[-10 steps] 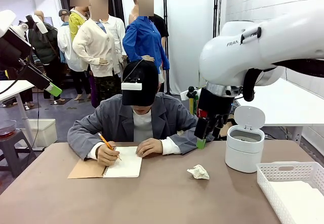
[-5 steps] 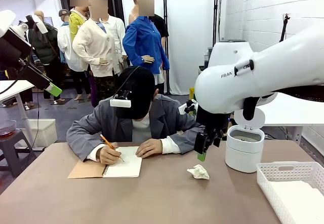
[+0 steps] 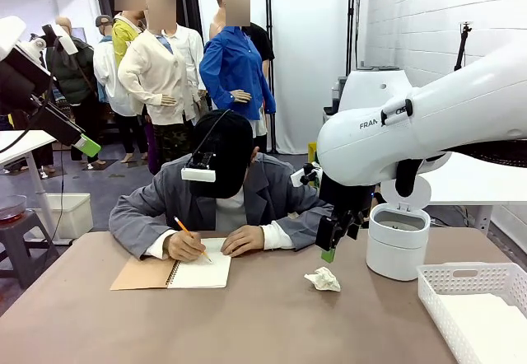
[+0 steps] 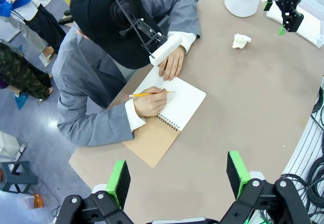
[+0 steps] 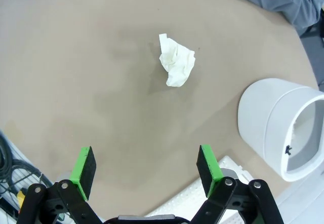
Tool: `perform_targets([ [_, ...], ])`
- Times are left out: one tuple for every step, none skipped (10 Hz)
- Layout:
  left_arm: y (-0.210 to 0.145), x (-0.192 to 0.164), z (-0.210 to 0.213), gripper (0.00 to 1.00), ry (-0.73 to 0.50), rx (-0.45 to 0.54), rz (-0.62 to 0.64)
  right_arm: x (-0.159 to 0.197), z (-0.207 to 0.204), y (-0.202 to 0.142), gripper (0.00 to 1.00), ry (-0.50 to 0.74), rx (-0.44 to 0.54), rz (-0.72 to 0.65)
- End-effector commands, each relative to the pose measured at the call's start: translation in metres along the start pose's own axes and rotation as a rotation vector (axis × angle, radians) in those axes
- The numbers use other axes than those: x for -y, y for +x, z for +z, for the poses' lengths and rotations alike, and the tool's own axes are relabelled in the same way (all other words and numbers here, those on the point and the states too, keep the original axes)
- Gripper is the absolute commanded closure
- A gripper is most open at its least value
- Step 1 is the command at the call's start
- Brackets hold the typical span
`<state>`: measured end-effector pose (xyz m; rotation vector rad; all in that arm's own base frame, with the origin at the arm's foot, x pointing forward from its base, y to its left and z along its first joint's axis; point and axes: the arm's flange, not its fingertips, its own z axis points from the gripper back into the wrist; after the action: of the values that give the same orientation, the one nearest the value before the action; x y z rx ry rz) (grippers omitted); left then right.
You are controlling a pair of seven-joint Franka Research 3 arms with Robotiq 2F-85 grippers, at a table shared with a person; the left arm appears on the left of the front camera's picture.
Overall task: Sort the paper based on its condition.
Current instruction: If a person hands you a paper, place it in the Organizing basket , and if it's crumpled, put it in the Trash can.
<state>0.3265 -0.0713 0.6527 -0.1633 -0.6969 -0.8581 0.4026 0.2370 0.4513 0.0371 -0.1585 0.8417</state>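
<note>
Here, a crumpled paper wad (image 3: pixel 323 279) lies on the brown tabletop (image 3: pixel 272 323), at three o'clock from the notebook (image 3: pixel 202 269) a person is writing in. The right gripper (image 3: pixel 333 245) hovers above the wad at twelve o'clock, fingers spread wide and empty. The left gripper (image 4: pixel 178 176) hangs high, fingers likewise wide apart, holding nothing.

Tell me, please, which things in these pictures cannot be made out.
- Inside of the bin: in the front view its own wall hides it; in the right wrist view the picture's right edge cuts the opening.
- Inside of the basket: in the front view it is cut off by the right and bottom edges.
- Writing on the notebook: in the left wrist view it is too small, and the person's hand covers part.
</note>
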Motion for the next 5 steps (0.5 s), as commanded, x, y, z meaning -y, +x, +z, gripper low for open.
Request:
perform_targets([
  [-0.001, 0.000, 0.000, 0.00, -0.002, 0.003, 0.003, -0.001, 0.001, 0.000, 0.00, 0.000, -0.002, 0.001],
  [-0.001, 0.000, 0.000, 0.00, -0.002, 0.003, 0.003, 0.000, 0.000, 0.000, 0.00, 0.000, 0.000, 0.000],
  [-0.001, 0.000, 0.000, 0.00, -0.002, 0.003, 0.003, 0.003, -0.011, 0.007, 0.00, -0.006, -0.041, -0.086],
  [-0.001, 0.000, 0.000, 0.00, -0.002, 0.003, 0.003, 0.005, -0.022, 0.014, 0.00, -0.049, -0.051, -0.092],
  [-0.001, 0.000, 0.000, 0.00, -0.002, 0.003, 0.003, 0.004, -0.033, 0.020, 0.00, -0.073, -0.061, -0.103],
])
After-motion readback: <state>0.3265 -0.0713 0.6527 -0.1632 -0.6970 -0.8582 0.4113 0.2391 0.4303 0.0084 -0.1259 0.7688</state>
